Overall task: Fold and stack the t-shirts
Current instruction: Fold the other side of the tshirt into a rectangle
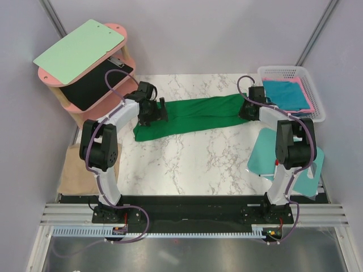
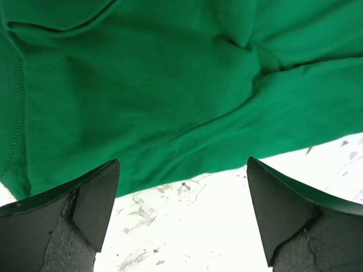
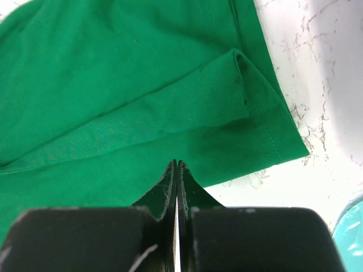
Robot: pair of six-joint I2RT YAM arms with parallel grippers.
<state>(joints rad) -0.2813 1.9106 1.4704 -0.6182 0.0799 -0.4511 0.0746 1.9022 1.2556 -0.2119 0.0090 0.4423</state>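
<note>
Saw green shirt (image 1: 187,116) lying long across desk (image 1: 193,161), soft, light, floppy. Found left tool (image 2: 182,164) wide apart over one edge, right tool (image 3: 176,165) squeezed tight by the hem. Best grabbed at corners.

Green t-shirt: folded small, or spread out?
Spread out: the green t-shirt lies as a long, creased strip across the table, not a small rectangle.
</note>
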